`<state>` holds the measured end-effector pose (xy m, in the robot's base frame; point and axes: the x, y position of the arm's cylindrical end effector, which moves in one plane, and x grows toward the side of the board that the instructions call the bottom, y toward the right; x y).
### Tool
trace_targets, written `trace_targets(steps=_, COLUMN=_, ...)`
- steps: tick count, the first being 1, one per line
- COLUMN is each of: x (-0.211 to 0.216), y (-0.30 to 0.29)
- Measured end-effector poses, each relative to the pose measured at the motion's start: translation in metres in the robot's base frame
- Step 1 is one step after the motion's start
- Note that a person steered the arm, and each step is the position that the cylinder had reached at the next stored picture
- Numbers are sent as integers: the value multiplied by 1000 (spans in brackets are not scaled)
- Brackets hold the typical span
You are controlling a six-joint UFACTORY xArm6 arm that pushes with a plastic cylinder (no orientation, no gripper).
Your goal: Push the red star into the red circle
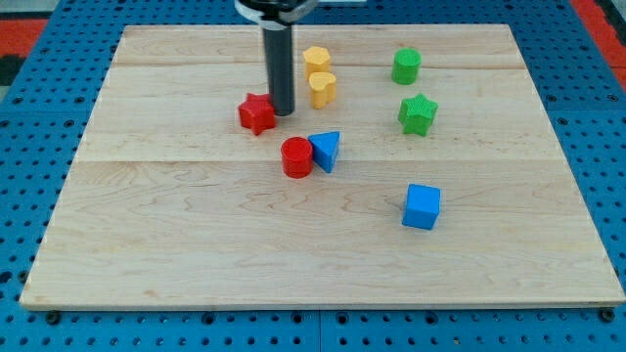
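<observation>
The red star [256, 113] lies left of the board's centre, towards the view's top. The red circle [296, 156], a short cylinder, stands below and to the right of it, a small gap apart. My tip [283, 111] is at the lower end of the dark rod, right beside the star's right edge, touching or almost touching it. The tip is above the red circle in the view.
A blue triangle [326, 150] touches the red circle's right side. A yellow hexagon [316, 61] and a yellow heart-like block [323, 89] stand right of the rod. A green cylinder [406, 66], a green star [418, 113] and a blue cube [423, 206] are at the right. The wooden board [176, 244] lies on blue pegboard.
</observation>
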<state>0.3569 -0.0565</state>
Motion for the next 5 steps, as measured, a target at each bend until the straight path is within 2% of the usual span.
trace_targets(steps=1, x=-4, y=-40)
trace_targets(steps=3, x=6, y=-48)
trace_targets(steps=4, x=0, y=-68)
trace_targets(steps=5, x=-22, y=-112)
